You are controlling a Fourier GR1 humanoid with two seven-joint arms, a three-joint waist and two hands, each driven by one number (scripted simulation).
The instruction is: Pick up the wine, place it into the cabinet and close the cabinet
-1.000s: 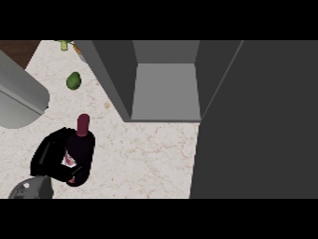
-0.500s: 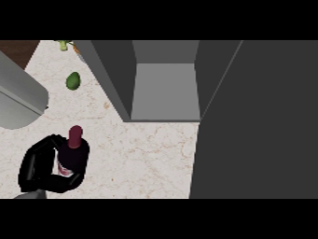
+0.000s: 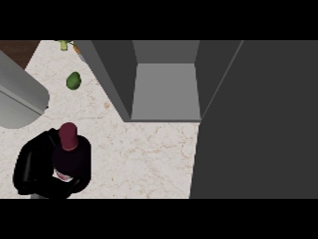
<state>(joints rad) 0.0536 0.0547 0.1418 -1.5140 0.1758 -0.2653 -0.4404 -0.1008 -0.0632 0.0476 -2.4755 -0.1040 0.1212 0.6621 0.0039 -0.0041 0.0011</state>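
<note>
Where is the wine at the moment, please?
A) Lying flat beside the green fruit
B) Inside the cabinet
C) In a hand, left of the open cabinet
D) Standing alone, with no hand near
C: the wine is upright with the black hand curled round it, held up above the counter to the left of the open cabinet.

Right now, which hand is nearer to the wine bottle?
Left. The left hand has its fingers curled round the wine bottle; the right hand does not show.
</note>
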